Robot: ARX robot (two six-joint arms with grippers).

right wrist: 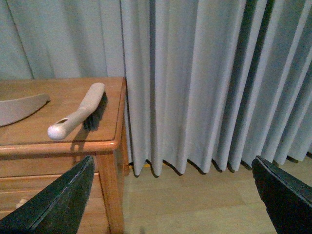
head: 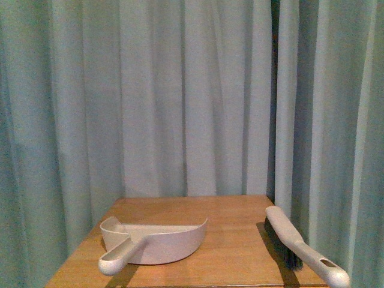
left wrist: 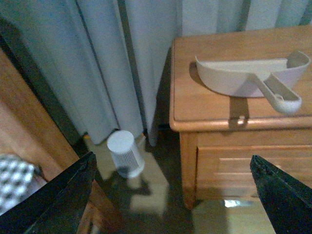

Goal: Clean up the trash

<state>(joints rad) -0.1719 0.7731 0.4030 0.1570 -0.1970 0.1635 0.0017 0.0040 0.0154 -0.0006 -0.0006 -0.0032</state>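
Observation:
The crumpled white paper trash is out of view in every frame. A pale beige dustpan [head: 153, 241] lies on the wooden nightstand [head: 234, 219], handle toward the front; it also shows in the left wrist view [left wrist: 253, 78] and its edge shows in the right wrist view [right wrist: 19, 109]. A beige hand brush [head: 300, 246] with dark bristles lies along the nightstand's right side; the right wrist view shows it too [right wrist: 80, 114]. My left gripper [left wrist: 178, 195] is open and empty, held low before the nightstand's front left corner. My right gripper [right wrist: 173, 195] is open and empty over bare floor beside the nightstand's right side.
Pale curtains [head: 192, 96] hang behind and around the nightstand. A small white cylindrical device [left wrist: 125, 153] stands on the floor left of the nightstand. Wooden furniture [left wrist: 29, 126] with a checkered cloth [left wrist: 12, 178] is at the far left. Light wood floor [right wrist: 195, 195] lies to the right.

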